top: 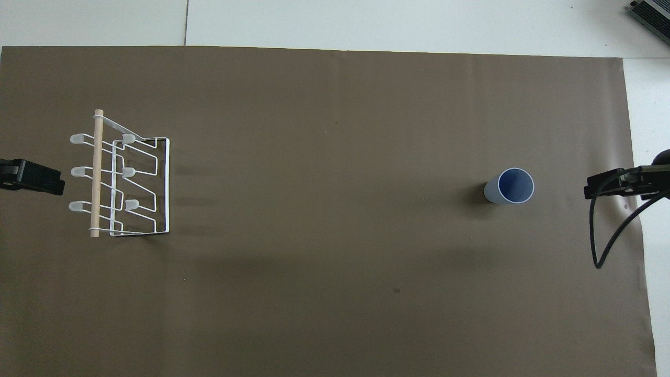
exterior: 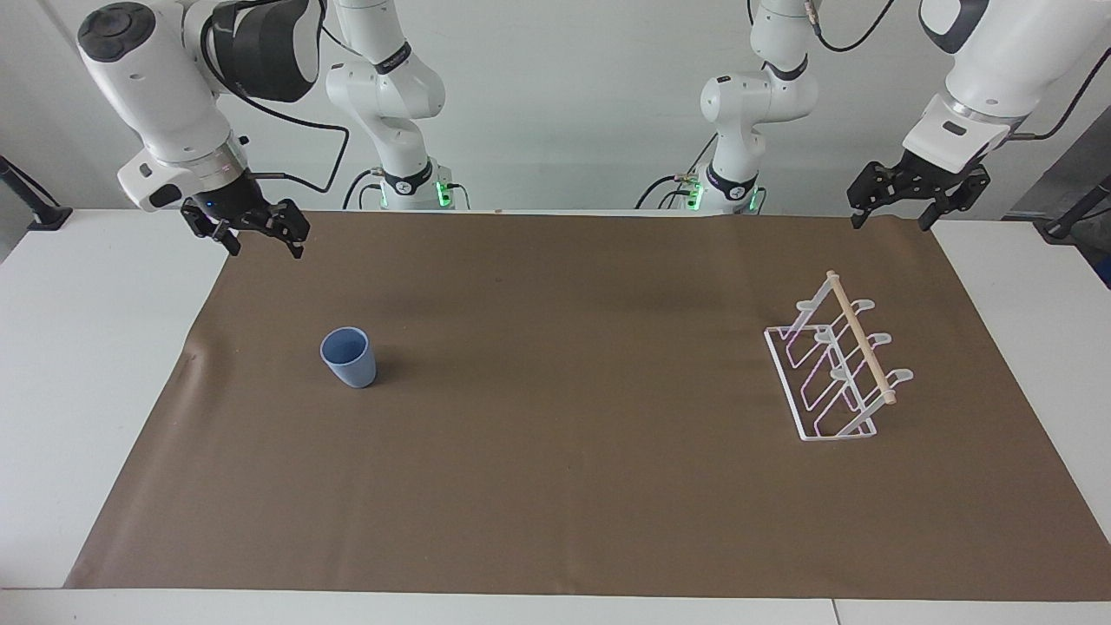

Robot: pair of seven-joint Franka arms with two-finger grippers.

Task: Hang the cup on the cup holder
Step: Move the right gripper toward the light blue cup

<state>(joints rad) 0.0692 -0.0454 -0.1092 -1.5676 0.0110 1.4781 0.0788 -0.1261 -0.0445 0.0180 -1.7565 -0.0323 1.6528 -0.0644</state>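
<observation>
Right gripper (exterior: pixel 260 236): fingers apart and empty, raised over the mat's edge at the right arm's end.
Cup (exterior: pixel 349 357): upright, mouth up, on the brown mat (exterior: pixel 555 486) near that gripper, well apart from the rack.
Step in hand: likely the right arm descends, jaws straddling the cup's wall below the rim, squeezing gently so the taper does not slip.
Cup holder (exterior: pixel 838 365): toward the left arm's end, prongs bare.
Left gripper (exterior: pixel 898 208): waits open above the mat's edge.
</observation>
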